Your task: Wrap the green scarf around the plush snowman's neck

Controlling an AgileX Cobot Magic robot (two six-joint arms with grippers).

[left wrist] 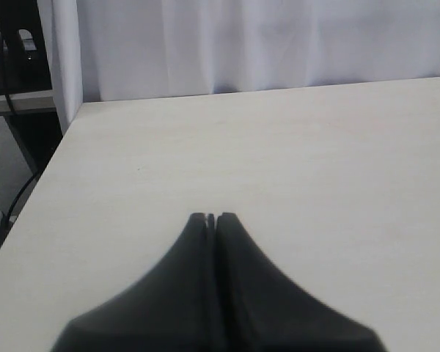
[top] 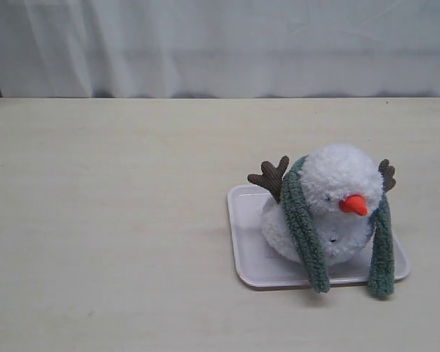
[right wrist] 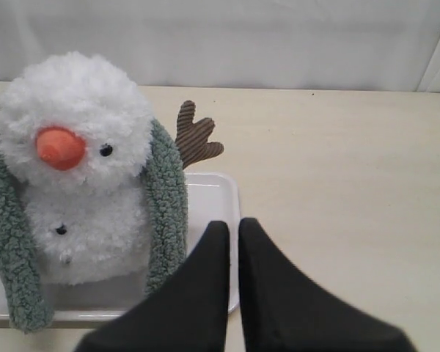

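Note:
The plush snowman (top: 341,176) sits on a white tray (top: 243,242), leaning forward, orange nose pointing front right. The green scarf (top: 302,220) is draped behind its neck, and both ends hang down the front, one on each side, reaching past the tray's front rim. Neither gripper shows in the exterior view. In the right wrist view the snowman (right wrist: 81,125) and scarf (right wrist: 169,198) are close; my right gripper (right wrist: 233,224) hangs beside the near scarf end, over the tray's edge (right wrist: 209,194), jaws nearly together and holding nothing. My left gripper (left wrist: 211,216) is shut over bare table.
Brown twig arms (top: 270,176) stick out behind the scarf on both sides. A white curtain (top: 220,44) closes off the back of the table. In the left wrist view the table's edge (left wrist: 55,154) shows, with dark equipment beyond it.

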